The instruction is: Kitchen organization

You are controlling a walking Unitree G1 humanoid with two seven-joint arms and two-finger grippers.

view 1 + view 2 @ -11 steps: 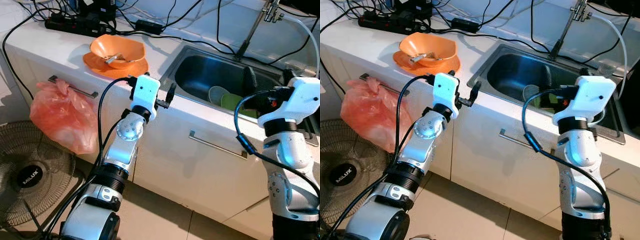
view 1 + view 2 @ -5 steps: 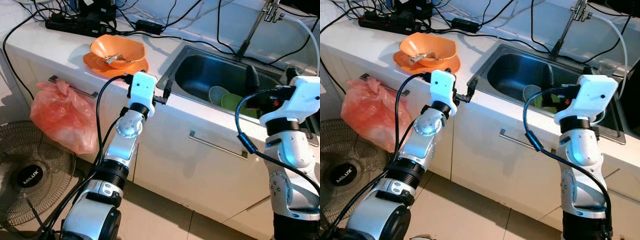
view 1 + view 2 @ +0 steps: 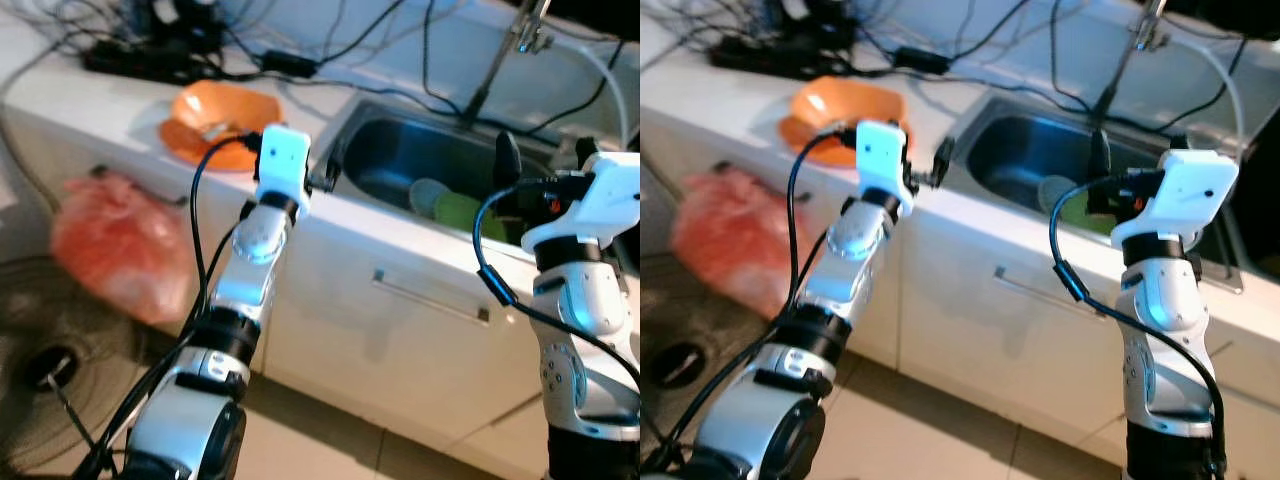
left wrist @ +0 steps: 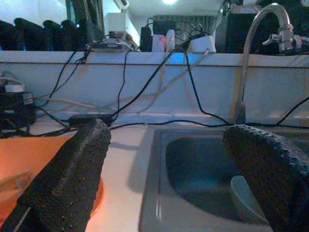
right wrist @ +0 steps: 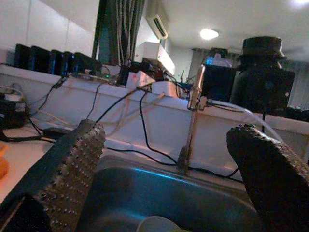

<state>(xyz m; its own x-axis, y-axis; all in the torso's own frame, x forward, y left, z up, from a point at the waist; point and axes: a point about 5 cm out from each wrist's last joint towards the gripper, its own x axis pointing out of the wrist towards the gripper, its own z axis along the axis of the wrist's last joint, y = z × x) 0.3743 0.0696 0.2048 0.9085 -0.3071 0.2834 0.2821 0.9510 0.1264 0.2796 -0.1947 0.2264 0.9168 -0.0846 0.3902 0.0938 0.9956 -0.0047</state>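
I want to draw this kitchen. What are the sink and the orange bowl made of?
The sink looks like brushed stainless steel: grey, with a dull bluish sheen. The orange bowl seems plastic: bright even colour, smooth and matte, though blur leaves that uncertain.

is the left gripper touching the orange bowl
Apart. In the left wrist view the left gripper is open in the air, its fingers short of the orange bowl.

A long white counter [image 3: 120, 95] is set over white cupboard doors [image 3: 400, 330] with thin metal handles [image 3: 430, 297]. The floor is laid with pale tiles [image 3: 330, 440]. A round ceiling light [image 5: 208, 34] is switched on.
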